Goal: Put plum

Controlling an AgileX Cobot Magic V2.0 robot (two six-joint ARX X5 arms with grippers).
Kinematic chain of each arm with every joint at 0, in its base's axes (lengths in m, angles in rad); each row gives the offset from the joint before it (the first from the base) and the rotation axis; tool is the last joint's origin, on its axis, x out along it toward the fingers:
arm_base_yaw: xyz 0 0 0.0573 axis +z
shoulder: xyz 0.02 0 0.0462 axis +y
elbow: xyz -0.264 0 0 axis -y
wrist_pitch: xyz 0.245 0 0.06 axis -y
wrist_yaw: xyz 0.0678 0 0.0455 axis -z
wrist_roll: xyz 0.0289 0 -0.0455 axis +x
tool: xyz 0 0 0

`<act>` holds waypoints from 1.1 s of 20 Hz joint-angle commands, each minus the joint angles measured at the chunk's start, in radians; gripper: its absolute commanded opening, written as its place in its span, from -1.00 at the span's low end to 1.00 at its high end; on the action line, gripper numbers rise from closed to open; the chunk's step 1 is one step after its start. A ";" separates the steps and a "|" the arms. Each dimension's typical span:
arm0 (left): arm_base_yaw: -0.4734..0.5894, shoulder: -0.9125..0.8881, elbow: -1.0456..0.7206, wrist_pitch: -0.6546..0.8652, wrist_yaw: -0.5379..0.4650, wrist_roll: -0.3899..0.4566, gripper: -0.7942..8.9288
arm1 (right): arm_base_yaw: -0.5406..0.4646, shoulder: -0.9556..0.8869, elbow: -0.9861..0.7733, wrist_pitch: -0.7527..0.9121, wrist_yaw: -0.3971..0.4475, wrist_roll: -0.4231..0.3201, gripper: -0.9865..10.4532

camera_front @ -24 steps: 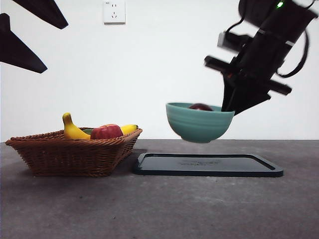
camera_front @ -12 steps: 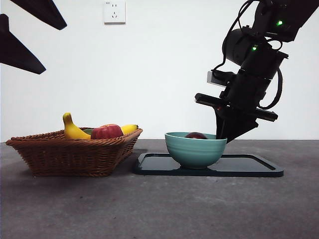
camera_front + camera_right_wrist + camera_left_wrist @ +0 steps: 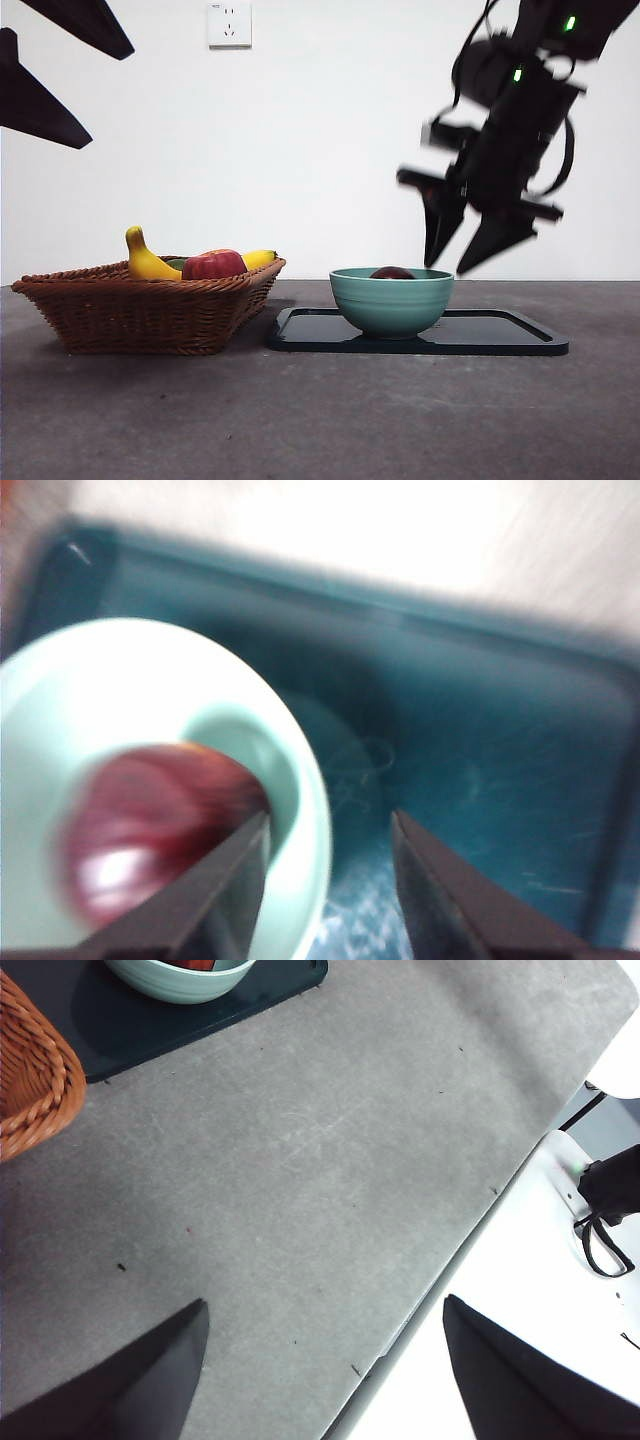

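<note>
Jaws of the right gripper (image 3: 470,262) are spread, empty, just above the right rim of the teal bowl (image 3: 392,302), which sits on the dark tray (image 3: 500,335) at centre right. The plum (image 3: 392,272) lies inside the bowl. A jaw tip clipping the rim could tip the bowl. Open room lies above and right; the basket (image 3: 140,310) crowds the left. The left gripper (image 3: 320,1360) waits, jaws spread, over bare table (image 3: 300,1180)

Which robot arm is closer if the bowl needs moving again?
The right one, probably. The right gripper hovers open just above the green bowl holding the plum on the dark tray. The left gripper waits far off.
</note>
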 commanded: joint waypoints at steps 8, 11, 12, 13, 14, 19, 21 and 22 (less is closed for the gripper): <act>-0.004 0.005 0.007 0.007 0.006 0.005 -0.07 | 0.014 -0.447 0.021 -0.301 -0.025 -0.102 -0.48; -0.004 0.005 0.007 0.008 0.006 0.005 -0.07 | 0.033 -0.588 0.021 -0.389 -0.024 -0.109 -0.48; -0.004 0.005 0.007 0.008 0.006 0.005 -0.07 | 0.041 -0.629 0.021 -0.413 -0.025 -0.109 -0.48; -0.004 0.005 0.007 0.008 0.006 0.005 -0.07 | 0.051 -0.666 0.020 -0.435 -0.025 -0.109 -0.48; -0.004 0.005 0.007 0.008 0.006 0.005 -0.07 | 0.062 -0.700 0.019 -0.458 -0.025 -0.109 -0.48; -0.004 0.005 0.007 0.008 0.006 0.005 -0.07 | 0.115 -0.864 -0.098 -0.462 -0.025 -0.109 -0.48; -0.004 0.005 0.007 0.008 0.006 0.005 -0.07 | 0.126 -0.929 -0.192 -0.437 -0.042 -0.108 -0.48; -0.004 0.005 0.007 0.008 0.006 0.005 -0.07 | 0.128 -0.966 -0.248 -0.415 -0.072 -0.102 -0.48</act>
